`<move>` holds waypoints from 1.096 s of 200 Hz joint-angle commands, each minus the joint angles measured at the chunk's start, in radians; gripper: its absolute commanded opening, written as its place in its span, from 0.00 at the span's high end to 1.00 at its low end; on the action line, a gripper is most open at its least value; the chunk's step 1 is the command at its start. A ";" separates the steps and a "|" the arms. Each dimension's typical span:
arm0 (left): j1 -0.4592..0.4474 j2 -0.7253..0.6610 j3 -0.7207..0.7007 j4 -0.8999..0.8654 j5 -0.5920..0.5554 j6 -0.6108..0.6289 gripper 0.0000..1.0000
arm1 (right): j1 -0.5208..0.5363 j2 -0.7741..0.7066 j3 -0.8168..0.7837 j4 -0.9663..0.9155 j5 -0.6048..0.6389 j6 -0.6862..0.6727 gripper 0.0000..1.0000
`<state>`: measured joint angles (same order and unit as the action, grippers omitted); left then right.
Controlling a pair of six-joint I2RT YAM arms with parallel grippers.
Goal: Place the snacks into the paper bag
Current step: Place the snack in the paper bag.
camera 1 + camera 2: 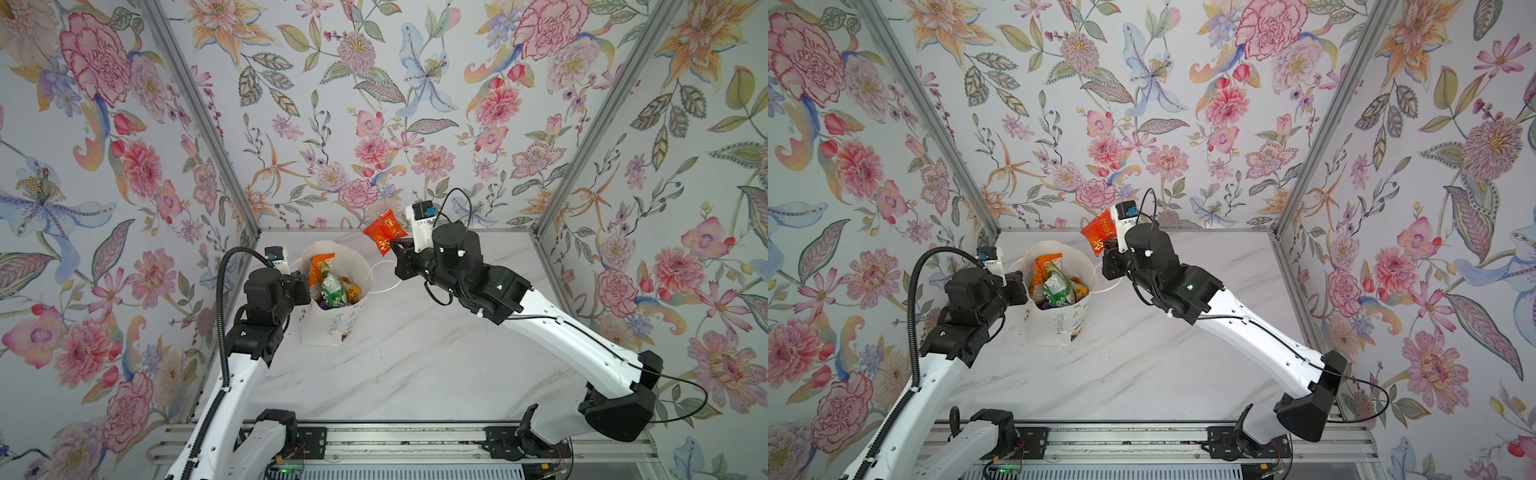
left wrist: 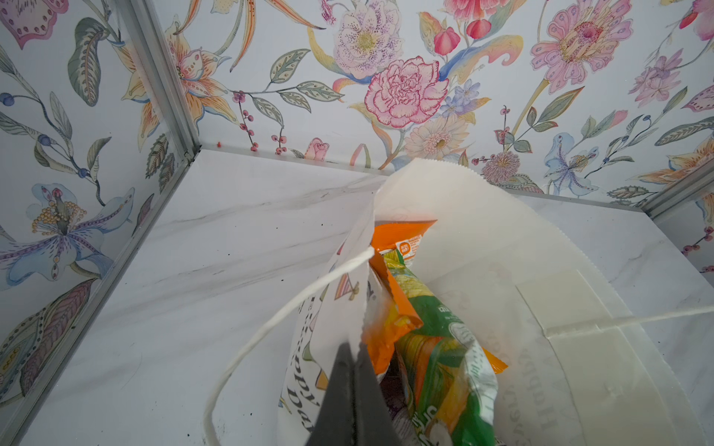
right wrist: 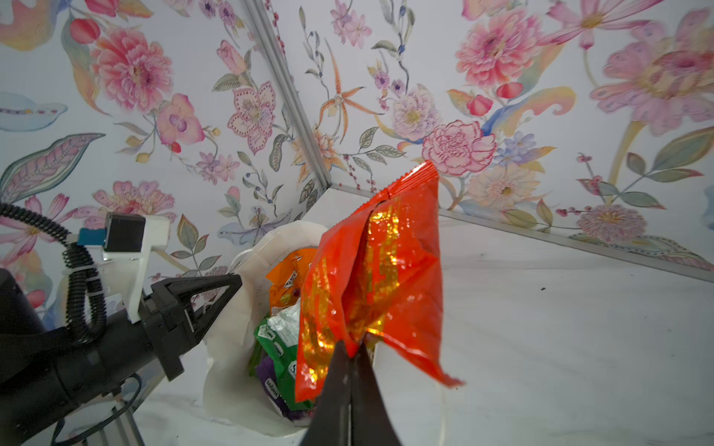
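Jaws on one packet (image 1: 384, 231), one bag (image 1: 358, 262)

Bright, even light — glare on red pkt (image 3: 386, 270); edges warped.

Floral wallpaper (image 1: 374, 104) lines three walls — pale marble-look tabletop (image 1: 415, 365) below, aluminium posts (image 1: 202, 116) in the corners

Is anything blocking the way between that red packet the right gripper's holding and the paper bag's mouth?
Nothing visible: the red packet is raised beside the paper bag, whose mouth the left gripper holds open.
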<state>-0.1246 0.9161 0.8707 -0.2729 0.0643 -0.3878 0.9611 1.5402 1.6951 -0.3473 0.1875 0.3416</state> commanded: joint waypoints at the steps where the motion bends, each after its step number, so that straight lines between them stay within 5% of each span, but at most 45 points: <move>1: 0.000 -0.008 -0.012 0.024 0.002 0.018 1.00 | 0.024 0.093 0.085 -0.035 -0.096 -0.028 1.00; 79: 0.000 -0.011 -0.012 0.025 -0.003 0.019 1.00 | 0.048 0.360 0.305 -0.214 -0.155 -0.010 0.98; 141: 0.000 -0.016 -0.012 0.025 -0.004 0.020 1.00 | 0.053 0.408 0.387 -0.309 -0.065 -0.018 0.61; 219: 0.000 -0.018 -0.014 0.026 -0.004 0.020 1.00 | 0.046 0.448 0.481 -0.453 0.112 -0.053 0.49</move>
<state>-0.1242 0.9138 0.8703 -0.2699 0.0643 -0.3878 1.0084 1.9507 2.1269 -0.7139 0.2218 0.3069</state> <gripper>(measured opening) 0.042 0.479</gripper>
